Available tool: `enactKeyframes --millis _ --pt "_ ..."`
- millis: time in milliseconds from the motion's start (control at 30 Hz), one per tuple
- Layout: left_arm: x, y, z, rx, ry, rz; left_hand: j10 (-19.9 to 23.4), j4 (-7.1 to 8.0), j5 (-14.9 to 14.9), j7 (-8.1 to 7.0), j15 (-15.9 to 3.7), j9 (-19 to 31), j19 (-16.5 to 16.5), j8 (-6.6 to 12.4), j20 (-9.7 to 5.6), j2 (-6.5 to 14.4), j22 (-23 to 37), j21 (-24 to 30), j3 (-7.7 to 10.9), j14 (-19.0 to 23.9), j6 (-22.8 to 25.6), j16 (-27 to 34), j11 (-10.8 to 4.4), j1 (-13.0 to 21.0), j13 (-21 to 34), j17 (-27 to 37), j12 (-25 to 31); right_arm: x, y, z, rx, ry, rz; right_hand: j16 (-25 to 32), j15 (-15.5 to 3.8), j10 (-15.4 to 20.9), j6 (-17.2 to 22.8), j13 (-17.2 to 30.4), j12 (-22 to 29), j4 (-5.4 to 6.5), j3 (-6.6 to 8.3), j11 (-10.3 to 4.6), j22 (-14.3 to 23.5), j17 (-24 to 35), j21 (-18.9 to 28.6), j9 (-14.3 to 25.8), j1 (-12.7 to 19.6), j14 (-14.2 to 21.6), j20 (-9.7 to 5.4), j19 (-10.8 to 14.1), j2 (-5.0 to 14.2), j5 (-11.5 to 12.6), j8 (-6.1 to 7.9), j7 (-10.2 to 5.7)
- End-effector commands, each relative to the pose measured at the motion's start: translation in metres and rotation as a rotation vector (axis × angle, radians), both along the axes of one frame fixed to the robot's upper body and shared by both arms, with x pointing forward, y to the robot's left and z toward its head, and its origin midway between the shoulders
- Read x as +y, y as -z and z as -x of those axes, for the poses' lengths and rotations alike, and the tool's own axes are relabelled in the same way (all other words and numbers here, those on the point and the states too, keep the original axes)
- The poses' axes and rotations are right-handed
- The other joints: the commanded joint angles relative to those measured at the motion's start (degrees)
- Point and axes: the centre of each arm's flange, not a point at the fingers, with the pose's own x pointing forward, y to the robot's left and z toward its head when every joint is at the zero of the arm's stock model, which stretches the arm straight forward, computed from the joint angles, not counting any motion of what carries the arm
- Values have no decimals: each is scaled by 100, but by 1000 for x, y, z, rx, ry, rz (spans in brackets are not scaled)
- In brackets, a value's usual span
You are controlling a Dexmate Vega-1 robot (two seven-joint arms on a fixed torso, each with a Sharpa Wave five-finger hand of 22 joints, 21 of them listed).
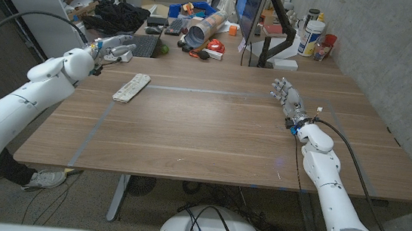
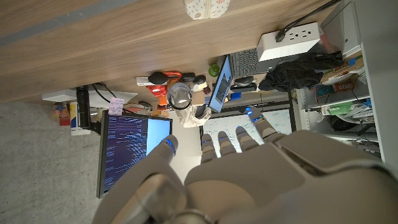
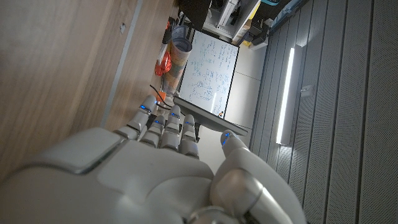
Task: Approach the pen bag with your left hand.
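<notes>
The pen bag (image 1: pixel 131 87), a long white pouch with a small pattern, lies on the left part of the wooden table (image 1: pixel 212 131); its end also shows in the left wrist view (image 2: pixel 207 9). My left hand (image 1: pixel 111 49) hovers beyond and to the left of it, near the table's far left corner, fingers spread and holding nothing; the left wrist view shows its palm side. My right hand (image 1: pixel 287 100) stands at the right side of the table, fingers apart and holding nothing, far from the bag; its palm side is also in the right wrist view (image 3: pixel 155 168).
A black keyboard (image 1: pixel 143 46) lies just past my left hand. Behind it are a black bag (image 1: pixel 121 16), a tube on its side (image 1: pixel 203 28), a monitor (image 1: pixel 250 10) and bottles (image 1: pixel 312 36). A white power strip (image 2: pixel 292 40) sits near the shelves.
</notes>
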Motion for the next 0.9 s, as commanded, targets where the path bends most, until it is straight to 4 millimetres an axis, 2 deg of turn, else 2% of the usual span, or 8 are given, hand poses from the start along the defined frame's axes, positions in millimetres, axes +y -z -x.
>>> enactKeyframes --millis 33,467,900 --pt "-2 6 -7 20 4 -9 2 -38 34 -54 -54 30 -21 -4 5 -6 13 -27 23 -46 -8 0 -58 62 16 14 6 1 1 -1 8 0 5 -4 8 20 54 8 24 -9 -7 -19 17 8 -13 27 55 11 -88 0 88 28 42 4" --pt "0 12 -9 37 -19 -17 -4 -36 38 -52 -55 32 -20 -4 4 -9 14 -37 16 -53 -6 0 -43 66 17 17 3 3 -1 -1 8 -6 14 -6 14 20 55 8 23 -8 -8 -16 18 7 -32 27 56 9 -80 2 87 29 42 1" --pt "11 19 -15 64 -62 1 -24 -30 41 -67 -49 33 -26 -18 0 -4 16 -48 10 -77 -40 -5 -56 67 17 19 -4 3 0 -1 17 -3 18 -8 23 16 55 8 21 -5 -9 -8 19 7 -52 27 56 7 -78 7 88 29 41 2"
